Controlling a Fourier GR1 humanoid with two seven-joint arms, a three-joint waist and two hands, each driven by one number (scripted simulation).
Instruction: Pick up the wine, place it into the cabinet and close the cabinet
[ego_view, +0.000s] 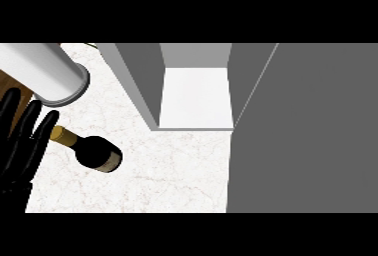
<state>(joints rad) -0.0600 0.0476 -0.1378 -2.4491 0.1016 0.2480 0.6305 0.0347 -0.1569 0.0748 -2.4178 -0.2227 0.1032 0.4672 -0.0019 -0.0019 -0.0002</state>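
Observation:
The wine bottle (98, 153) is dark with a gold-foiled neck and rests on the white marble counter (170, 175) at the left. Its neck points up-left toward my left hand (21, 145). That hand shows at the left edge, open, with straight fingers pointing up; one fingertip sits right beside the bottle's neck without curling round it. The cabinet (196, 97) stands open at the top middle, showing a white bare shelf between grey walls. Its grey door (306, 130) is swung out and fills the right side. My right hand is out of the picture.
A white cylinder (43, 72) stands at the upper left, above my fingers, on the white marble counter. Bare counter lies between the bottle and the cabinet's front edge (193, 128).

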